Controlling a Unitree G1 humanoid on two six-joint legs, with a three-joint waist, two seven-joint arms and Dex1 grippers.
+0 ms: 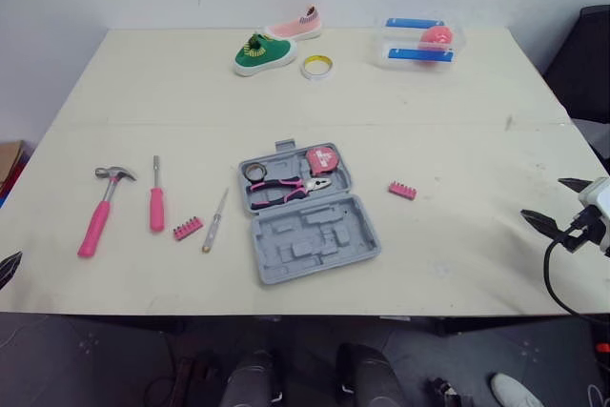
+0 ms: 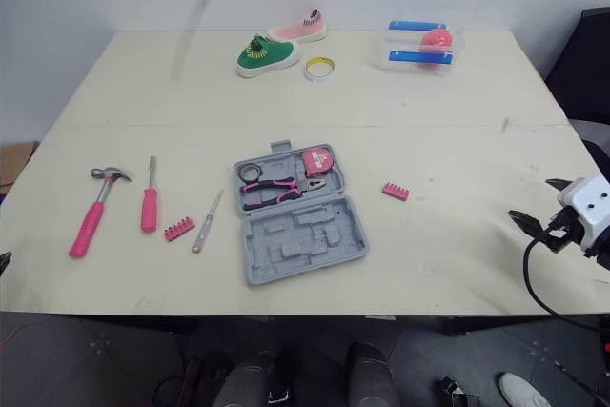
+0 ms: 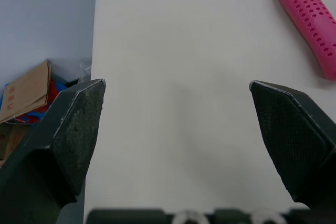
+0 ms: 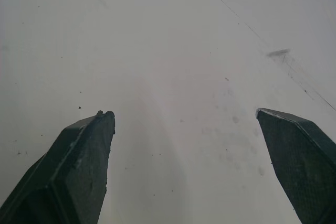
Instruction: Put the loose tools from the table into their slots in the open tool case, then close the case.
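Observation:
The grey tool case (image 1: pixel 315 245) lies open in the middle of the table, with pink pliers (image 1: pixel 286 189) and a pink tape measure (image 1: pixel 320 158) in its slots. Left of it lie a thin tester screwdriver (image 1: pixel 215 220), a pink bit strip (image 1: pixel 188 228), a pink-handled screwdriver (image 1: pixel 156 199) and a pink-handled hammer (image 1: pixel 101 211). Another pink bit strip (image 1: pixel 402 191) lies right of the case. My right gripper (image 1: pixel 559 202) stands open over the table's right edge. My left gripper (image 3: pixel 176 114) is open at the table's left front corner, the hammer handle (image 3: pixel 310 17) just ahead of it.
At the back of the table sit a green shoe (image 1: pixel 263 52), a pink shoe (image 1: pixel 295 27), a roll of tape (image 1: pixel 318 67) and a clear box (image 1: pixel 420 40) with blue strips and a pink object. A black chair (image 1: pixel 586 64) stands off the right side.

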